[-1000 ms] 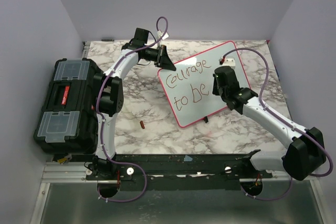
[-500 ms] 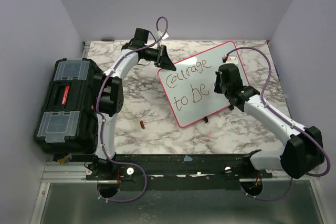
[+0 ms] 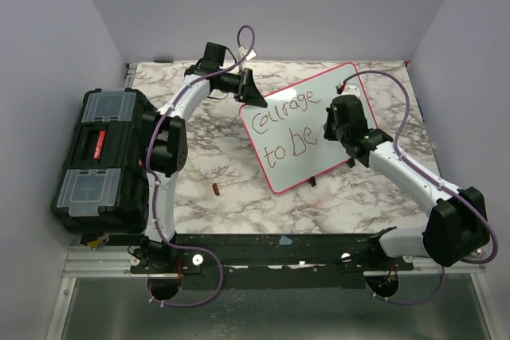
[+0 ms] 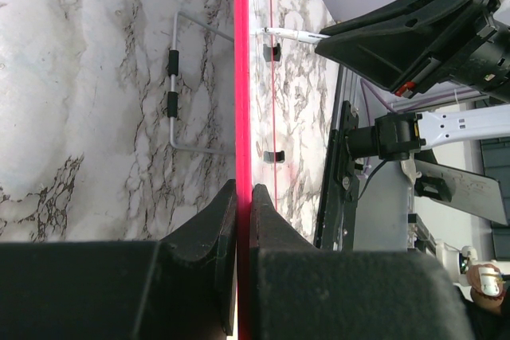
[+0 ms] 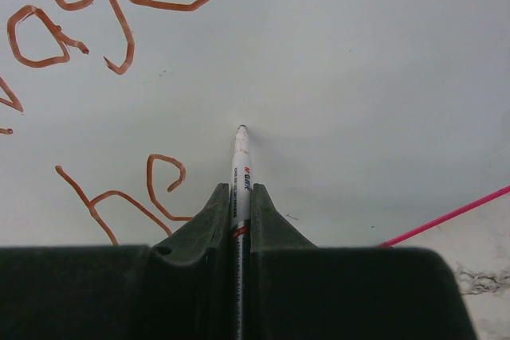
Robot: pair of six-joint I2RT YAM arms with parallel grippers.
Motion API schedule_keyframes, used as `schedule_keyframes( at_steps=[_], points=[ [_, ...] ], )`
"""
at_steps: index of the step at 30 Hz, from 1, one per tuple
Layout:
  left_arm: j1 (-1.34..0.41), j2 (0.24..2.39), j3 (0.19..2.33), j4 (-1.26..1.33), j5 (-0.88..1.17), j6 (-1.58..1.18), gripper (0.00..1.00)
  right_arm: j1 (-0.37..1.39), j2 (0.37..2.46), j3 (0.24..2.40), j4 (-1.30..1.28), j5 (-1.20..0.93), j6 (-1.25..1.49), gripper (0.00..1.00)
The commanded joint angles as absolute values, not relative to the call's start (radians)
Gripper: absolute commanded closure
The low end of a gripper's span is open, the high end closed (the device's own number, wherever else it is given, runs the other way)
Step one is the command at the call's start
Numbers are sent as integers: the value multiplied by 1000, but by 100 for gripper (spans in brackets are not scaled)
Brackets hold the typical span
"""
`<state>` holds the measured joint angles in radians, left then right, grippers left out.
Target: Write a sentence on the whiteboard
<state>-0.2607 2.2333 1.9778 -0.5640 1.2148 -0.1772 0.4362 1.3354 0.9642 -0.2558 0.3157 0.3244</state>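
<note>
Toward the far right corner of the table, the whiteboard sits turned at a slant, one corner close to the far edge and the opposite one pointing toward the near edge. The sentence runs across it in two lines of reddish-brown handwriting, "Courage" above and "to be" below.

The left gripper meets the board at its far left edge. In the left wrist view its two fingers are pressed together on the thin red rim of the whiteboard, which runs edge-on between them.

The right gripper hangs over the right half of the board. From its wrist camera the right gripper is closed tight on a slim marker, which sticks out straight ahead. The marker's tip sits at the bare white surface of the whiteboard, just right of the word "be" of the sentence.

A black toolbox stands along the left edge of the table, well apart from the board. A small reddish object lies on the marble between the toolbox and the board's near corner; what it is cannot be told.
</note>
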Motion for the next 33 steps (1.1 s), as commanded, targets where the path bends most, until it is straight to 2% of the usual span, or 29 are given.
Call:
schedule_keyframes(
  at_steps=[1,16,33],
  points=[
    [-253,2215,1976,-495,1218,-83,100,428,1336,956,-235,286,341,99],
    [-253,2213,1974,-494,1218,-86,100,427,1266,856,-273,324,358,99],
    [-253,2213,1971,-489,1221,-88,100,416,1377,984,-260,386,309,99]
  ],
)
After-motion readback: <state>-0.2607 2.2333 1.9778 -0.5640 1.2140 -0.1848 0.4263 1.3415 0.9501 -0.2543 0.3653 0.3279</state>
